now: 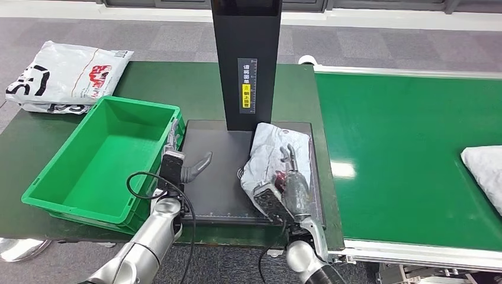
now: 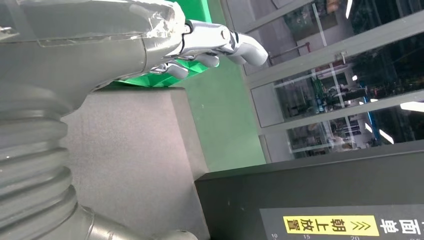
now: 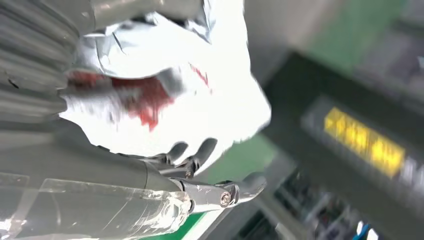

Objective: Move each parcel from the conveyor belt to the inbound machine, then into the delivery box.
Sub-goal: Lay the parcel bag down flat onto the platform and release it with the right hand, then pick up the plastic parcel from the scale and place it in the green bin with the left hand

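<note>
right hand (image 1: 288, 180) lies over the grey parcel (image 1: 273, 155), fingers open, not gripping it; the parcel is on the black platform of the inbound machine (image 1: 219, 177), at the platform's right side beside the upright column. left hand (image 1: 180, 163) hovers at the platform's left edge, fingers spread, holding nothing, just beside the green delivery box (image 1: 77, 195). a second pale parcel (image 1: 485, 171) sits on the green conveyor belt (image 1: 396, 148) at far right. a white printed bag (image 1: 65, 77) lies on the table beyond the box.

A dark green table (image 1: 177, 77) stands on grey carpet (image 1: 355, 47); glass partitions (image 2: 325, 90) line the far side.
</note>
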You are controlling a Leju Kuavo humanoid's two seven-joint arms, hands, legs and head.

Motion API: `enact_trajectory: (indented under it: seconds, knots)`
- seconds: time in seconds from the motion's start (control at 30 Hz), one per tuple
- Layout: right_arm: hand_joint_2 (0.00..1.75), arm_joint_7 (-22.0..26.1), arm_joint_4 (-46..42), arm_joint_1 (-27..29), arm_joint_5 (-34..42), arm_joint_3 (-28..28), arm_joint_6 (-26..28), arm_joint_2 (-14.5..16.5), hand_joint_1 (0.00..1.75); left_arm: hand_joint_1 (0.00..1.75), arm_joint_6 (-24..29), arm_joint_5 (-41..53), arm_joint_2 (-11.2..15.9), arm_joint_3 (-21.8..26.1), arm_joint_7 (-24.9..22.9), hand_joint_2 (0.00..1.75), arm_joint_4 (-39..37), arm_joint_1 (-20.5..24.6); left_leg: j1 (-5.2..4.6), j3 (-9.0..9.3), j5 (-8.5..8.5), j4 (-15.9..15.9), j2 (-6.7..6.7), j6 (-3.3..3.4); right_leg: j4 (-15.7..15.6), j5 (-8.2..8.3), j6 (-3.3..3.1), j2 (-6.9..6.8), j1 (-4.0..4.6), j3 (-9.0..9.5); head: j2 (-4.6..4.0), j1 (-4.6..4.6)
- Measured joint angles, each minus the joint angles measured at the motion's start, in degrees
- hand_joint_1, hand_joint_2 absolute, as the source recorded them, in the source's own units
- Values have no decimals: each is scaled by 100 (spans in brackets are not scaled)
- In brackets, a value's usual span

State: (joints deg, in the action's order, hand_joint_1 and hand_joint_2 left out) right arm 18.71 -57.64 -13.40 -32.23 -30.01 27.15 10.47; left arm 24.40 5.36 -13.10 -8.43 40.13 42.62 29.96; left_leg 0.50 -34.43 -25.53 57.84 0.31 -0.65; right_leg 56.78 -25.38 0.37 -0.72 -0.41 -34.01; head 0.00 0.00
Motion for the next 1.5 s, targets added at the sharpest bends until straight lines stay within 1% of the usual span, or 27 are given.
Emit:
enact_trajectory:
  seconds: [0.13,0.17,0.23,0.3,0.4,0.47,0.5,0.57,0.63,0.7,0.83,1.0,1.03,1.13,1.27,1.4,1.5]
  knots:
    - [175,510,-132,49,789,357,112,-8,0,0,-91,-111,-2,1,0,175,91,-11,-1,1,0,0,0,0,0,0,0,0,0,0,0,0]
    - [175,603,-155,58,978,451,76,-10,0,0,-103,-122,-2,1,0,175,106,-11,-1,1,0,0,0,0,0,0,0,0,0,0,0,0]
    - [175,741,-198,71,1492,659,-181,-16,0,0,-164,-151,-3,0,0,175,140,-12,-1,1,0,0,0,0,0,1,0,0,0,0,0,0]
    - [175,836,-218,74,2178,878,-677,-22,0,0,-287,-190,-5,-1,1,175,172,-12,-1,1,0,0,1,0,0,1,0,1,0,0,0,0]
    - [175,891,-160,38,3270,1245,-1686,-34,0,0,-497,-229,-9,-1,6,175,197,-11,-1,1,0,0,1,0,0,1,1,1,0,-1,0,0]
    - [175,915,-51,-10,3827,1512,-2267,-44,0,0,-575,-230,-18,-6,10,175,206,-10,-1,1,0,0,0,0,0,1,1,0,0,0,0,0]
    - [175,943,21,-35,4013,1639,-2468,-49,0,0,-604,-230,-24,-10,12,175,209,-9,-1,1,0,1,0,0,0,2,1,0,0,0,0,0]
    - [175,1008,154,-78,4227,1839,-2686,-60,0,0,-652,-229,-38,-24,13,175,211,-8,-1,1,0,1,0,0,0,2,1,0,-1,0,0,0]
    - [175,1063,236,-98,4302,1937,-2746,-70,0,0,-684,-218,-48,-41,14,175,216,-8,-1,1,0,1,0,0,0,2,2,1,-1,0,0,0]
    - [175,1046,337,-138,4458,2015,-2928,-78,0,0,-718,-169,-50,-88,15,175,221,-4,-1,1,0,1,1,0,0,2,2,3,-1,-2,0,0]
    - [175,919,684,-297,4979,2214,-3694,-87,0,0,-821,-25,-50,-254,15,175,228,5,-1,0,0,1,0,-1,0,2,1,2,0,-3,0,0]
    - [175,973,1026,-411,5352,2320,-4715,-105,0,0,-893,177,-48,-459,14,175,268,6,-1,0,0,1,1,-1,1,2,1,3,0,-3,0,0]
    - [175,990,1069,-431,5367,2327,-4853,-108,0,0,-904,193,-47,-492,14,175,270,6,-1,0,0,1,1,-1,1,2,1,3,0,-3,0,0]
    - [175,1128,1180,-502,5268,2330,-4962,-116,0,0,-960,260,-45,-573,13,175,271,7,-1,0,0,1,1,-1,1,2,1,3,-1,-3,0,0]
    - [175,1409,1227,-573,4965,2330,-4789,-143,0,0,-1138,603,-3,-768,15,175,268,10,-1,0,0,1,1,-1,1,2,2,3,-1,-3,0,0]
    - [175,1579,1181,-611,4594,2333,-4357,-167,0,0,-1276,1269,54,-1087,13,175,176,43,-2,0,0,1,1,0,0,2,2,3,-2,-3,0,0]
    - [175,1689,977,-610,4229,2359,-3791,-184,0,0,-1344,1821,77,-1370,2,175,-43,111,-3,1,0,1,2,0,1,2,2,3,-2,-3,0,0]
